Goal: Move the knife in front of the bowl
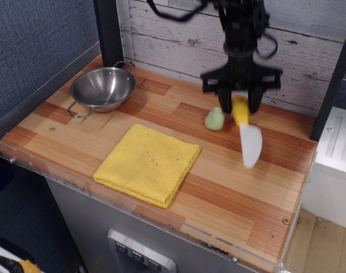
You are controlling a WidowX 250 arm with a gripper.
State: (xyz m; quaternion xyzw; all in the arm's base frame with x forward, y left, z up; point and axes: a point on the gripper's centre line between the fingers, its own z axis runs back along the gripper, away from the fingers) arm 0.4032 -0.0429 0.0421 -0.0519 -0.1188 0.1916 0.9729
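Just one knife (246, 132), one bowl (102, 88)

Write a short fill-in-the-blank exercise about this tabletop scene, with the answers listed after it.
1. The gripper is shut on the knife's ____ handle.
2. The folded yellow ____ lies between the steel bowl and the knife.
3. The small pale green object sits just to the ____ of the knife in the image.

Answers: yellow; cloth; left
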